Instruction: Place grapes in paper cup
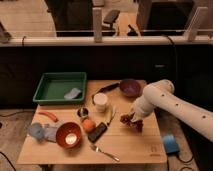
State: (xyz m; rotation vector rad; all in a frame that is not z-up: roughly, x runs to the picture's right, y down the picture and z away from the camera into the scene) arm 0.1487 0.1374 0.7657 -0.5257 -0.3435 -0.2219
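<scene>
The gripper (pixel 131 117) is over the table (pixel 137 148), right at the grapes (pixel 136 124) — the dark bunch is at its tip. Whether it grips the bunch cannot be told. The cup (pixel 100 101) stands upright well to the gripper's left and a little farther back, apart from the grapes. Between them lies a pale yellow piece (pixel 110 115). A purple bowl (pixel 130 87) is behind the gripper; a fork (pixel 104 153) lies nearer the front edge — left of it.
</scene>
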